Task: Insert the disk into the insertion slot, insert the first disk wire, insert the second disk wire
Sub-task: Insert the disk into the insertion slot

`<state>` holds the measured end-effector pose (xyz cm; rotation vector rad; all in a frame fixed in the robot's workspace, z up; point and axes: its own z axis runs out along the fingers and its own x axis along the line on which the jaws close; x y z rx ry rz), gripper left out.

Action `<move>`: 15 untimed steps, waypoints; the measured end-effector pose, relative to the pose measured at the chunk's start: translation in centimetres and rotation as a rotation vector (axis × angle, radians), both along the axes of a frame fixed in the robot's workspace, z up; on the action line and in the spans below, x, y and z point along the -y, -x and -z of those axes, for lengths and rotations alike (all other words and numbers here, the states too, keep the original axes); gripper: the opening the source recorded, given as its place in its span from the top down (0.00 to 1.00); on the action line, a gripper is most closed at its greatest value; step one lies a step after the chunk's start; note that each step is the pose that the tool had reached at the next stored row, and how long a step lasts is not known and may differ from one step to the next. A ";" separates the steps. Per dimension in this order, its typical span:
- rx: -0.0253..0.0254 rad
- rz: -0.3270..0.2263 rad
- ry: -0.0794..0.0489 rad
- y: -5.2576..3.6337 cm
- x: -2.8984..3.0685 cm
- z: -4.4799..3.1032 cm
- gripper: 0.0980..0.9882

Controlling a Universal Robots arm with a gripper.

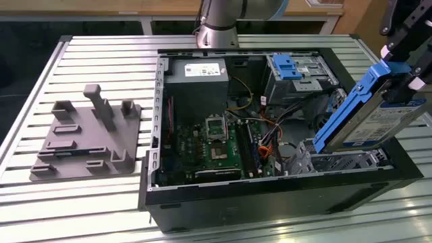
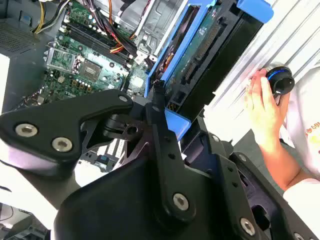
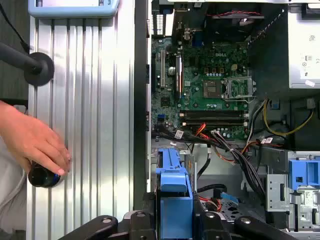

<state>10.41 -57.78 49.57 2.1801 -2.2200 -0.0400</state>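
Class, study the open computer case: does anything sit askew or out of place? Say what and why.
The disk stands steeply tilted, not flat: its lower end is at the insertion slot while the claw grips its blue handle end above the case. A person's hand also rests on the table beside it.

I work over an open black metal computer case (image 1: 270, 202) standing on the ribbed silver aluminium bench (image 1: 101, 55). Inside the case lies a green motherboard (image 1: 219, 147). A grey box-shaped power supply (image 1: 196, 91) fills one corner, and a tall grey metal cage (image 1: 307, 81) with a blue plastic latch (image 1: 287, 68) fills the next. Outside the case, toward the exterior view's left, a grey plastic fixture (image 1: 84, 136) with upright posts rests on the bench.
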 end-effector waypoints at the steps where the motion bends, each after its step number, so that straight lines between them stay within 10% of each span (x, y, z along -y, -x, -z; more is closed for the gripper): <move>1: 0.0000 0.000 0.000 0.00 0.00 0.00 0.70; 15: 0.0000 0.000 -0.006 0.05 0.00 0.01 0.70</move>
